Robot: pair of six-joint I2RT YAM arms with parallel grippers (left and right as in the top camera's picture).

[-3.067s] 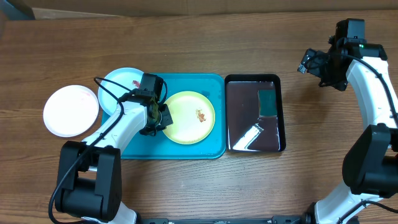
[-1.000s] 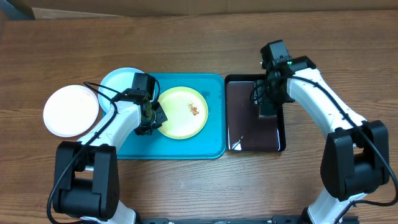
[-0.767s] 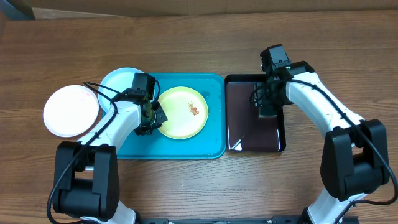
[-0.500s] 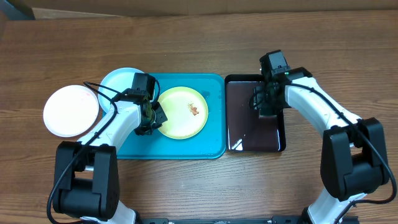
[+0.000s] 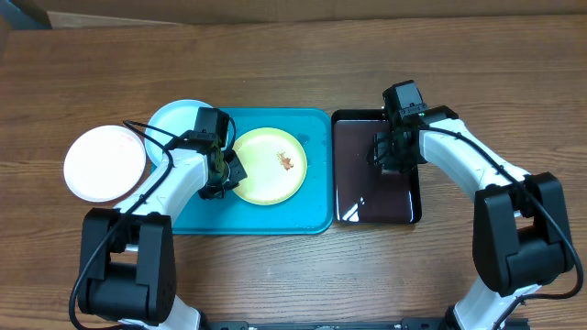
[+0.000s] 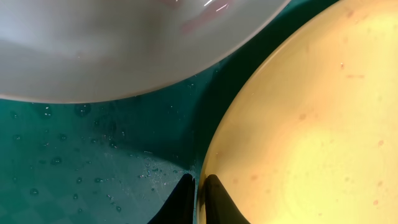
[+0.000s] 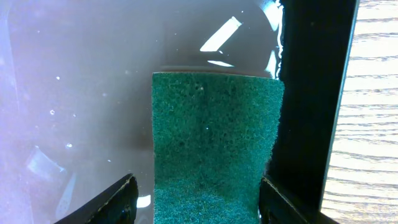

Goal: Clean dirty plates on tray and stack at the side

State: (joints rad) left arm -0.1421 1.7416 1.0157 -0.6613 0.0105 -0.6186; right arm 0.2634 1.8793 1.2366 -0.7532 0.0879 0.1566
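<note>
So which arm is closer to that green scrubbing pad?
Right. The right gripper hangs directly over the green pad in the dark tray, fingers either side; the left gripper is far off, pinching the rim of the yellow plate.

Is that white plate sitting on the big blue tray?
No, the white plate lies directly on the wooden table, beside the turquoise tray rather than on it.

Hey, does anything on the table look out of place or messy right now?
The light blue plate sits askew, overhanging the far left corner of the turquoise tray, partly on the table. The yellow plate has a brown food smear, and water beads dot the tray. Nothing looks broken.
</note>
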